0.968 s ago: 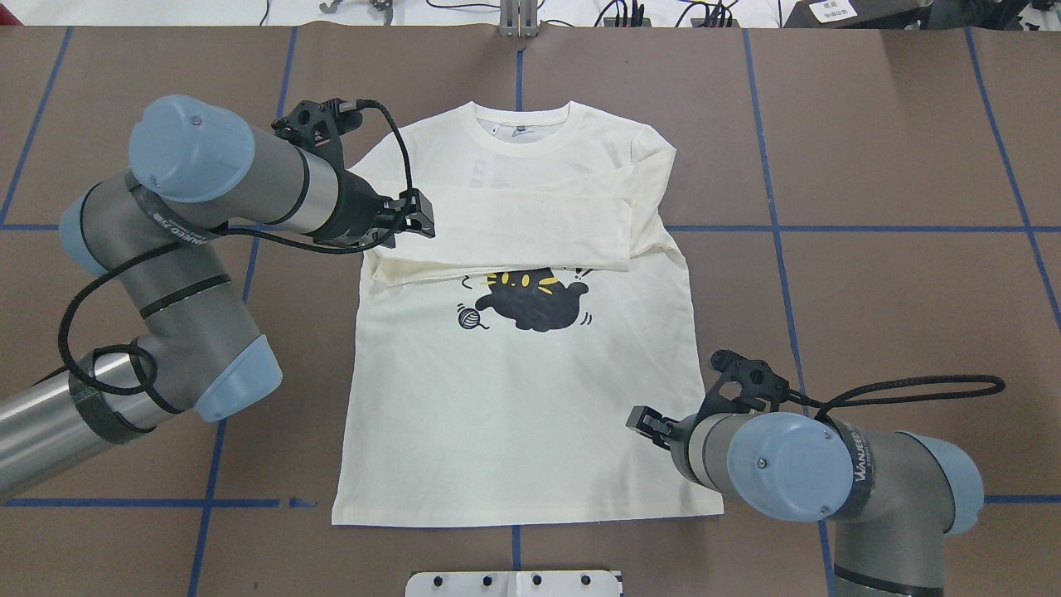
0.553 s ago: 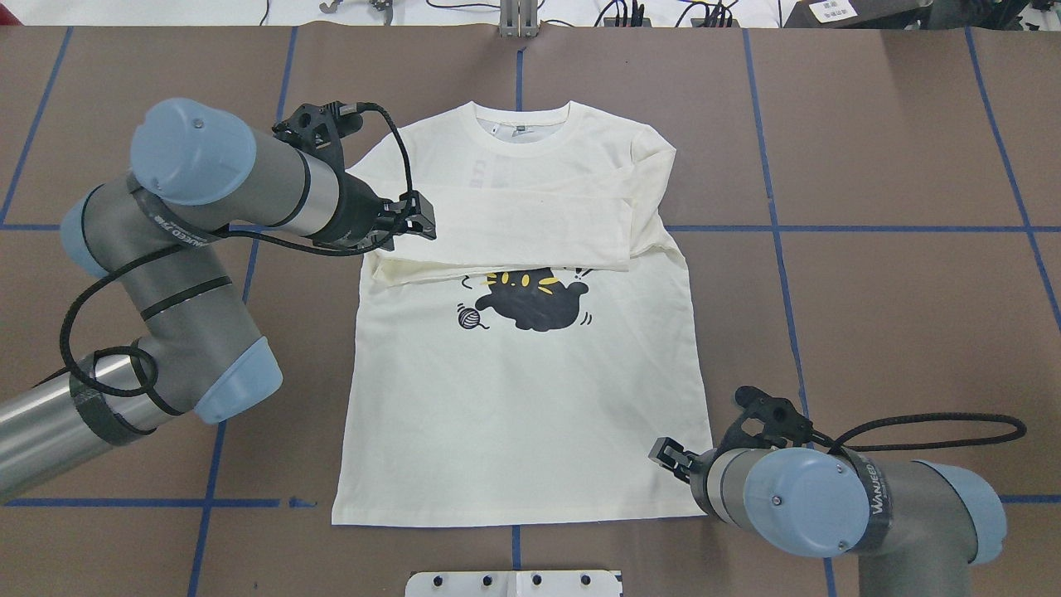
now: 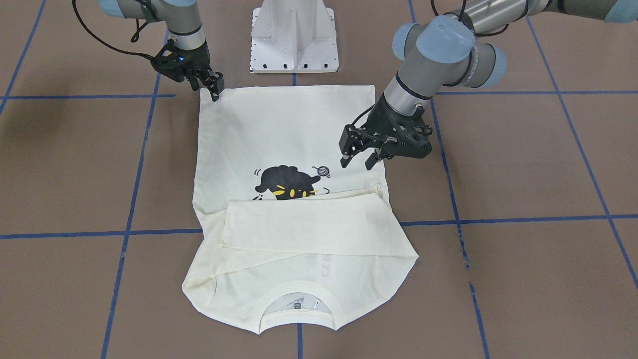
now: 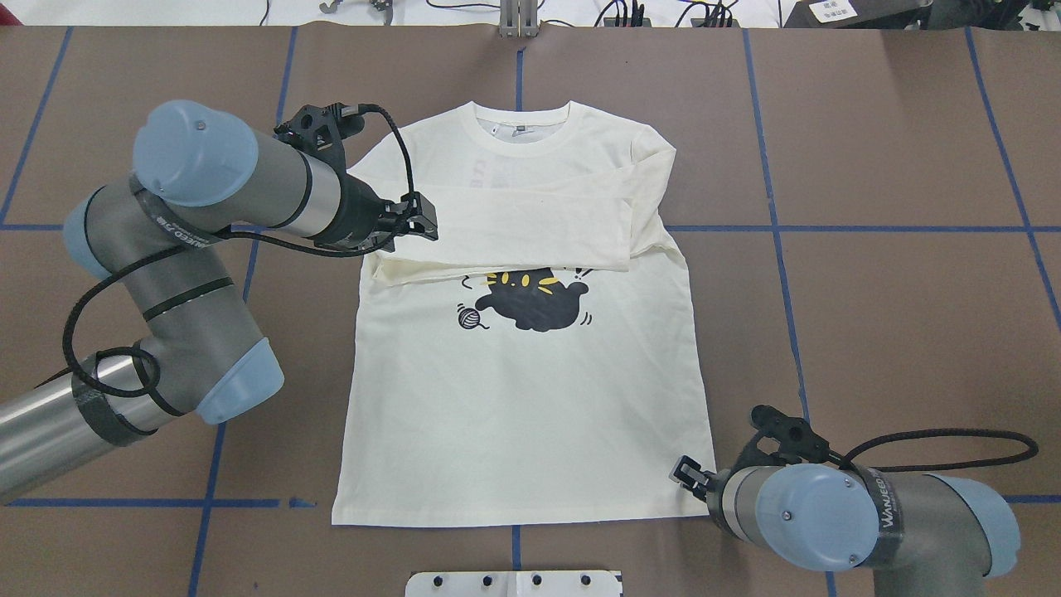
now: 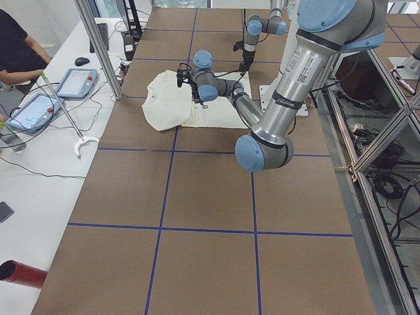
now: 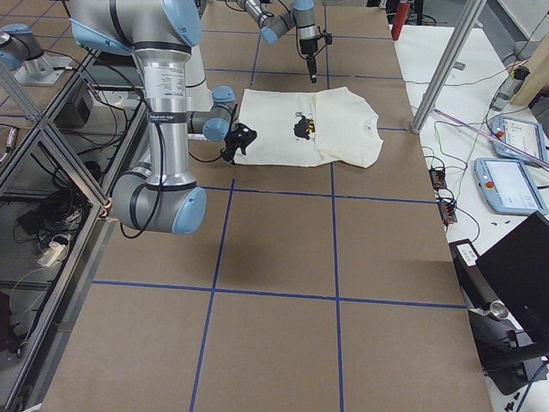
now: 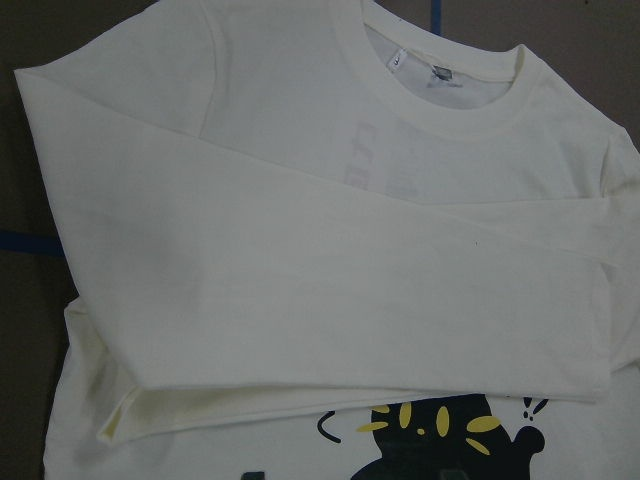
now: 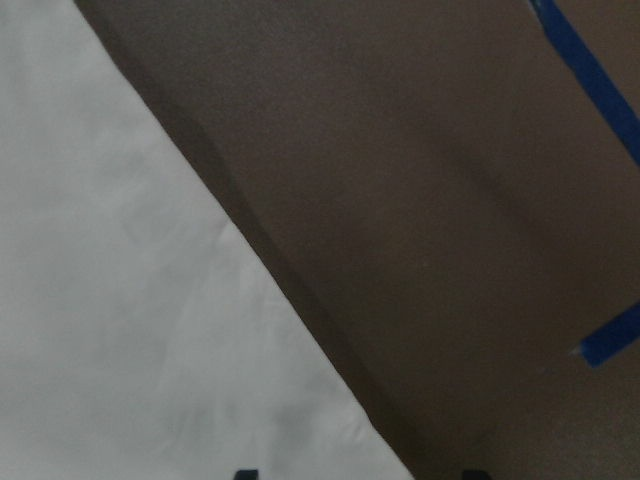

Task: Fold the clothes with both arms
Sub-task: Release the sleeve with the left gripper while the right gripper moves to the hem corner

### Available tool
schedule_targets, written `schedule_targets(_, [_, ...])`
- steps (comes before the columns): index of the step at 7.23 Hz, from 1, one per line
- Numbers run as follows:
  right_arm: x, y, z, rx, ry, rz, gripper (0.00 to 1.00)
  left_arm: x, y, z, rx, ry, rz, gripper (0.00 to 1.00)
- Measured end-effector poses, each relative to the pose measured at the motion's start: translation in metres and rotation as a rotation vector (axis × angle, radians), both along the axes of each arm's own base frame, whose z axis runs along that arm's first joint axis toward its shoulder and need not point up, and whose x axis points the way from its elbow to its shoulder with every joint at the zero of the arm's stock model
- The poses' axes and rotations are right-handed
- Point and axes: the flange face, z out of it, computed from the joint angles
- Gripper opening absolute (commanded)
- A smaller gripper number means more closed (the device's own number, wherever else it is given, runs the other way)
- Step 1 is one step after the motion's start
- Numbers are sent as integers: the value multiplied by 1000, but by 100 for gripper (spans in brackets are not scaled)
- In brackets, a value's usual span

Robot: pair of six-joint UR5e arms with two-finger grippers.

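Observation:
The cream T-shirt (image 4: 522, 398) lies flat and front up on the brown table, with the collar at the far side. Both sleeves (image 4: 530, 220) are folded across the chest and cover the lettering. The black cat print (image 4: 530, 298) shows below them. My left gripper (image 4: 419, 217) is open and empty above the shirt's left edge, by the folded sleeve end; the front view shows its jaws apart (image 3: 357, 160). My right gripper (image 4: 681, 473) is open and empty at the near right hem corner (image 3: 215, 90). The right wrist view shows the hem edge (image 8: 120, 300) between the fingertips.
The white base pedestal (image 4: 514, 583) stands just behind the near hem. Blue tape lines (image 4: 870, 228) cross the brown table. An operator (image 5: 16, 46) and tablets (image 5: 75, 82) are at the far side bench. Metal frame posts (image 6: 446, 69) stand by the table.
My right gripper has moved toward the near edge and slightly right, from beside the shirt's side to its near right hem corner. The left arm has barely moved.

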Motion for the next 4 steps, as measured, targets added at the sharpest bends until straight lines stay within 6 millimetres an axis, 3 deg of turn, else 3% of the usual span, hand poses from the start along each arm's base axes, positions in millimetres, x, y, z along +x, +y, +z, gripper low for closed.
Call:
schedule_targets(1, [-1, 4, 2, -1, 4, -7, 50, 0, 0, 1, -1, 0, 0, 68])
schedule_targets(2, [-1, 7, 3, -2, 6, -12, 14, 1, 0, 1, -1, 0, 0, 68])
schedule_targets(3, [-1, 8, 3, -2, 7, -15, 2, 1, 0, 1, -1, -1, 0, 68])
schedule_targets(4, [-2, 9, 4, -2, 7, -17, 0, 1, 0, 0, 0, 0, 0, 68])
